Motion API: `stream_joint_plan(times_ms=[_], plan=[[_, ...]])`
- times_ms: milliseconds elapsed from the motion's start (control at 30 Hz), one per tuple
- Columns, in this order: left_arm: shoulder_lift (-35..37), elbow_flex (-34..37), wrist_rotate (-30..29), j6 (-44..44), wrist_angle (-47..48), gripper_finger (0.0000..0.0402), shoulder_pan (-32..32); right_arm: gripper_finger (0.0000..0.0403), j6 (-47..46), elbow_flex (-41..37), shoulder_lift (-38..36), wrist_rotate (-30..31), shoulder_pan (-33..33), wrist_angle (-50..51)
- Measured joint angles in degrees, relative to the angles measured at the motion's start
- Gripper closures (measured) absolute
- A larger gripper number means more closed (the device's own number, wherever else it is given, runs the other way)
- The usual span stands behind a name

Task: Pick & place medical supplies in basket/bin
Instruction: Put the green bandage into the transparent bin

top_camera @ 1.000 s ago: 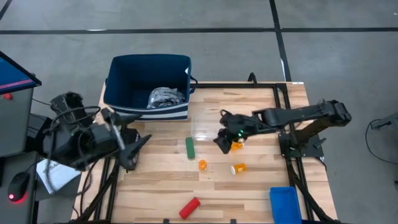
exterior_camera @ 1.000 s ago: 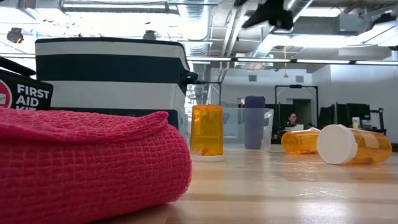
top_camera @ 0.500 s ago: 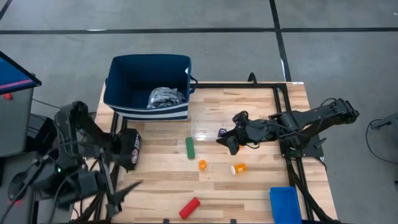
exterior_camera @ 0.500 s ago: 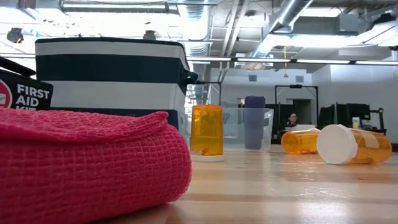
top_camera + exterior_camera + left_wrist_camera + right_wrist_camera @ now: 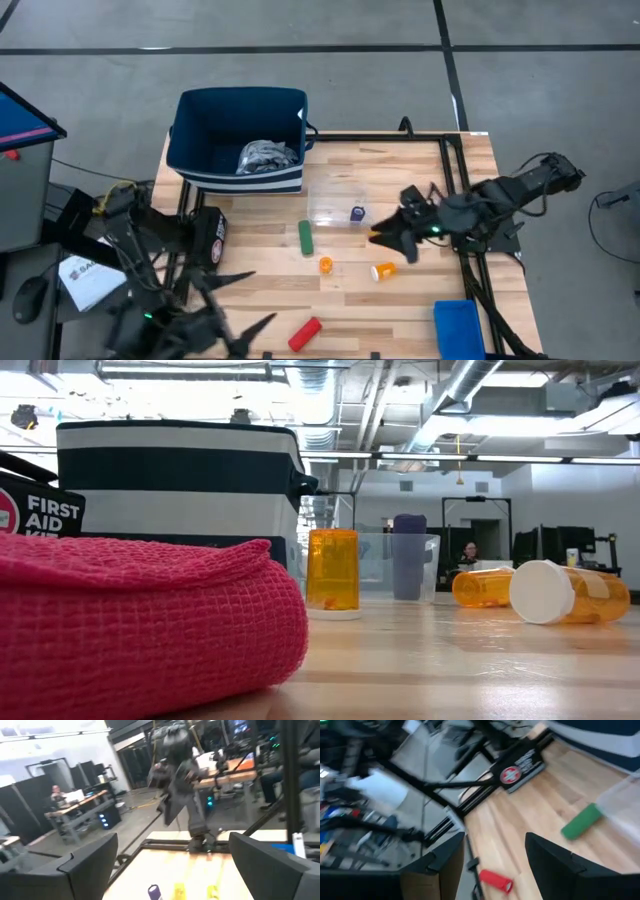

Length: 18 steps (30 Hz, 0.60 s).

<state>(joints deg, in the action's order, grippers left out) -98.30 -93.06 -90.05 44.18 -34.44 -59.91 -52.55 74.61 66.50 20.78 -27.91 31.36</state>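
— Two grippers, both spread and empty. How should the right gripper go in?
— Drop low over the lying orange pill bottle at its six o'clock, straddle it across the barrel. Left gripper waits at the table's seven o'clock.
— Count?
— Three orange bottles, one upright; one green cylinder, one red cylinder, one purple cylinder in the clear tray. Cloth bundle is already in the navy basket; blue bin at five.

Left claw high at the table's near-left edge, fingers spread, empty. Right claw over the table's right side, fingers apart, empty.
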Motion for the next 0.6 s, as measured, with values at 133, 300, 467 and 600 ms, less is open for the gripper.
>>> stream_joint_plan(times_ms=[133,300,467,600], plan=[[-2.1,-0.3,0.0,-0.8,-0.3,0.0027,2.5,0.0198,0.6,0.0,-2.5,0.2,-5.2,1.5],[-4.0,-0.3,0.0,-0.8,0.0,0.0025,7.5,0.0198,1.5,0.0,-4.3,2.8,-11.3,1.6],[-3.5,-2.0,0.0,2.1,2.4,0.0025,13.0,0.0198,1.4,0.0,-5.5,5.4,-15.5,1.2],[-1.6,-5.6,0.1,3.3,9.2,0.0025,17.6,0.0198,1.5,0.0,-5.9,8.4,-17.4,0.9]])
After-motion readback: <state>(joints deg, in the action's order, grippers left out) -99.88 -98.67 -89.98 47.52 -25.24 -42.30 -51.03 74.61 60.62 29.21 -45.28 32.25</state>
